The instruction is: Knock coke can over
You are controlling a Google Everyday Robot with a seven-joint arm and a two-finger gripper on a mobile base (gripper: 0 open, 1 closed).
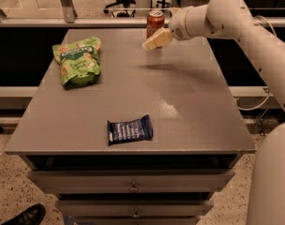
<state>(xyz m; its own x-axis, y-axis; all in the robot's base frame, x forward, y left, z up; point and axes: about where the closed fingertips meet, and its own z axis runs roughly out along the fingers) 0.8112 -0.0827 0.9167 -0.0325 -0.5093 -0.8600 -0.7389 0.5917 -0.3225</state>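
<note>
Above the grey table (198, 111), pincer (149, 44) hangs beside upright coke can (154, 21).

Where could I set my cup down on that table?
Widest bare patch: the right half of the table, from the blue wrapper to the right edge. Between wrapper and green bag is free too. The far edge is crowded: the gripper hangs just in front of the coke can.
</note>
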